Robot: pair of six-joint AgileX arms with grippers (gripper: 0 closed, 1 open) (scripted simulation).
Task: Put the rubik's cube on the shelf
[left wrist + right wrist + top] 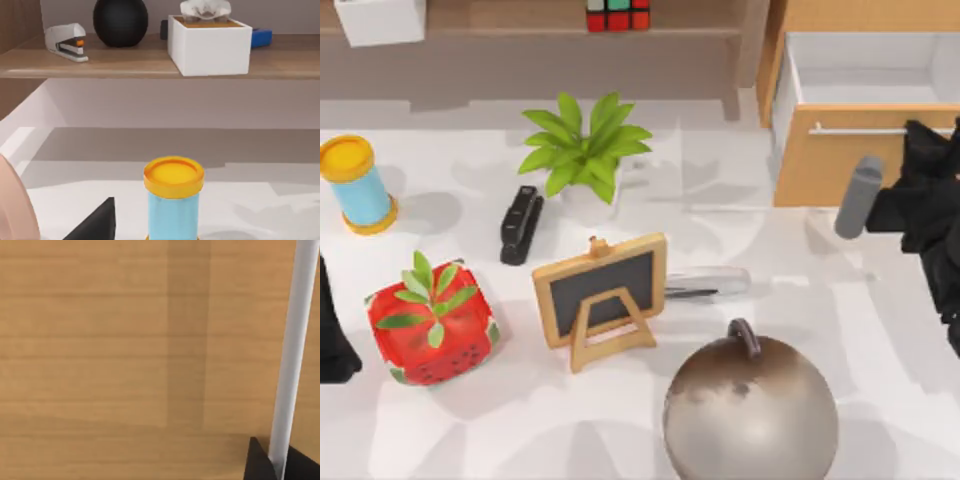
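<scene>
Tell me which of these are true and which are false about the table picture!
1. The rubik's cube sits on the shelf. True.
2. The drawer is closed. False: it is pulled open.
3. The little chalkboard stands in front of the plant. True.
4. The strawberry cube is on the shelf. False: it is on the table, at the left.
5. The right tool holds the rubik's cube. False: it is by the drawer handle.

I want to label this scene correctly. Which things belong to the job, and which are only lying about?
Job: drawer cabinet; rubik's cube, resting on the shelf.

Lying about: strawberry cube, plant, black stapler, small chalkboard, blue-and-yellow tube, round kettle.
</scene>
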